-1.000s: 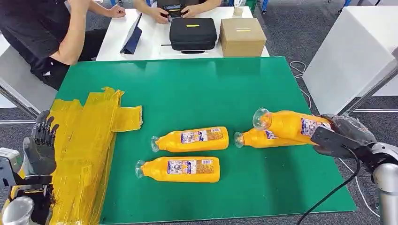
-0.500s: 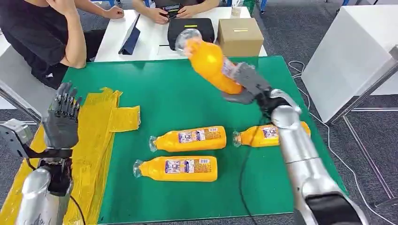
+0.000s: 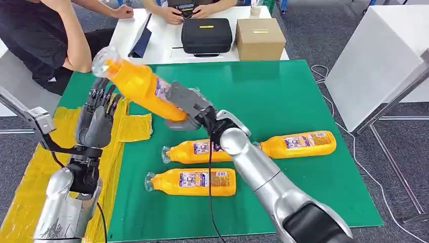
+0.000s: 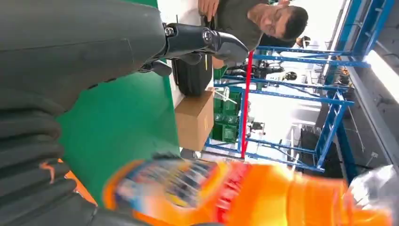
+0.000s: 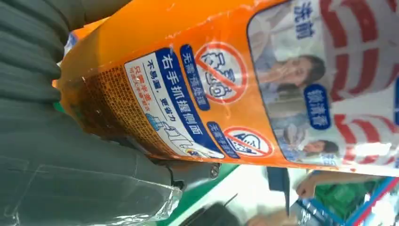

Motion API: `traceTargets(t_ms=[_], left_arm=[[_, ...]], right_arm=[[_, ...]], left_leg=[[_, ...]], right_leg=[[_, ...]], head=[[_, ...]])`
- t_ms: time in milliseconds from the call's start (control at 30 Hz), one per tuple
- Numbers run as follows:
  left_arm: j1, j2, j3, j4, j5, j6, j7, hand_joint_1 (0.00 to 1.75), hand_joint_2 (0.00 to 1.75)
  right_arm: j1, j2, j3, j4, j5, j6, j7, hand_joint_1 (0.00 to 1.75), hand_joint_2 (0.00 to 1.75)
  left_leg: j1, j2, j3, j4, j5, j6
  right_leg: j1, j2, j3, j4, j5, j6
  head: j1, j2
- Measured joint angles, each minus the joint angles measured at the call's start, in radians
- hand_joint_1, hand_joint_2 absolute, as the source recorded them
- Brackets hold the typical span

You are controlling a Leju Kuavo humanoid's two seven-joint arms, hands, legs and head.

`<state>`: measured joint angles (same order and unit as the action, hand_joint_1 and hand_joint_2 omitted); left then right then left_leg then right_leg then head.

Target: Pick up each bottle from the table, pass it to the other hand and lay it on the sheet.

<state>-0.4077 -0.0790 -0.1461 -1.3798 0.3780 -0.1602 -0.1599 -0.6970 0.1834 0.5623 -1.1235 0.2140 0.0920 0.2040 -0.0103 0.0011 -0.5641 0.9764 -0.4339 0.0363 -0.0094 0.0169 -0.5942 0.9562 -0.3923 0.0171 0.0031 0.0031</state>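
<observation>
1. The right hand [image 3: 184, 104] grips an orange bottle [image 3: 139, 86] by its lower body, fingers clamped around it, and holds it raised and tilted in the upper left of the frame, its clear cap end pointing up and left.
2. The left hand [image 3: 96, 119] stands upright just beside the raised bottle, fingers [image 3: 103, 98] apart and reaching up beneath its neck; whether they touch it cannot be told from the head view.
3. In the left wrist view the same bottle [image 4: 263, 195] runs blurred across the lower frame, near the hand's grey cover.
4. In the right wrist view the bottle's printed label [image 5: 226, 89] sits close against the hand.
5. Three more orange bottles lie on their sides on the green worktop [image 3: 283, 91]: one at centre [image 3: 197, 151], partly behind the right arm, one below it [image 3: 195, 182], and one at right of centre [image 3: 298, 143].
6. A yellow sheet [image 3: 129, 126] covers the left edge of the worktop, below the left hand.
7. At the top of the frame, a white desk carries a black case [image 3: 206, 35], a cardboard box [image 3: 259, 39] and a tablet [image 3: 141, 43]; two people sit there.
</observation>
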Motion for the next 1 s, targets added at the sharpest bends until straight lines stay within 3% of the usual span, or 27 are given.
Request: traceTargets(t_ms=[500,1000], left_arm=[[0.002,-0.036,-0.039,-0.048,-0.025,0.076,0.034,0.0,1.75],[0.006,-0.036,-0.04,-0.078,-0.065,0.13,0.032,0.0,1.75]], right_arm=[[-0.033,0.12,0.091,0.1,0.128,-0.01,0.083,1.75,1.75],[-0.043,0.139,0.096,0.14,0.156,0.002,0.092,1.75,1.75]], left_leg=[[0.0,0.0,0.0,0.0,0.0,0.0],[0.0,-0.001,-0.001,0.0,0.0,0.0]], right_leg=[[0.0,0.0,0.0,0.0,0.0,0.0],[0.0,-0.001,0.0,0.0,0.0,0.0]], head=[[0.0,0.0],[0.0,0.0]])
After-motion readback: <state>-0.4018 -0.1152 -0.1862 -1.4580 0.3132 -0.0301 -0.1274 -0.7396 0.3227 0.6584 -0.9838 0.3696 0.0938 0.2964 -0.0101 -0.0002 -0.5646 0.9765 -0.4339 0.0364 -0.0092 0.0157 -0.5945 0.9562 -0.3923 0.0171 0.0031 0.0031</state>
